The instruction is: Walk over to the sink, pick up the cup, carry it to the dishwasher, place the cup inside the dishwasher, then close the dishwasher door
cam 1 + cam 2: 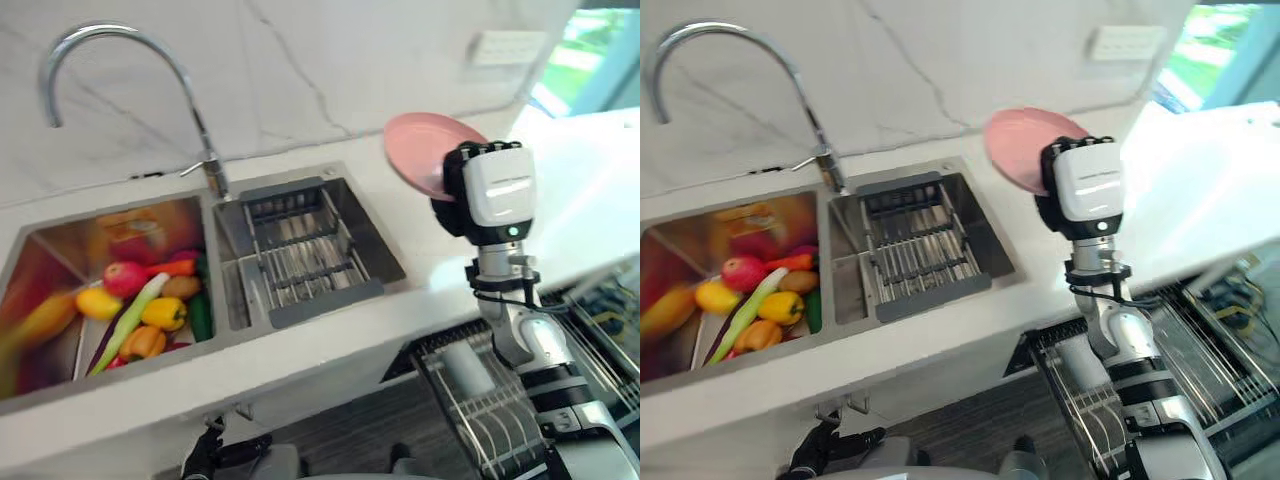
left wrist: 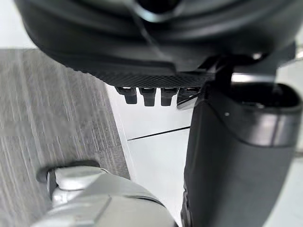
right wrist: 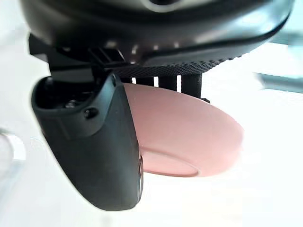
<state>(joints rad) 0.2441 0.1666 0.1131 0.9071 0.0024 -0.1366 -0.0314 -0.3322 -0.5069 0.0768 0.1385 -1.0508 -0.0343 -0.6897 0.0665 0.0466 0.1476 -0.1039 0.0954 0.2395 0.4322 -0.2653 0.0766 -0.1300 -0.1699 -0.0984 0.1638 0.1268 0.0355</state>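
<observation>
My right hand (image 1: pixel 492 190) is raised over the white counter to the right of the sink (image 1: pixel 392 262). It is shut on a pink shallow dish (image 1: pixel 422 150), not a cup, which it holds tilted on edge. In the right wrist view the thumb (image 3: pixel 94 142) presses one face of the pink dish (image 3: pixel 189 137) and the fingers curl over its far rim. The open dishwasher's wire rack (image 1: pixel 485 395) lies below the counter at the lower right. My left hand (image 1: pixel 205 455) hangs low in front of the cabinet, fingers relaxed and holding nothing.
The sink's left basin holds several toy fruits and vegetables (image 1: pixel 140 305). Its right basin holds a grey drain rack (image 1: pixel 305 255). A curved chrome tap (image 1: pixel 205 150) stands behind the basins. A marble wall backs the counter.
</observation>
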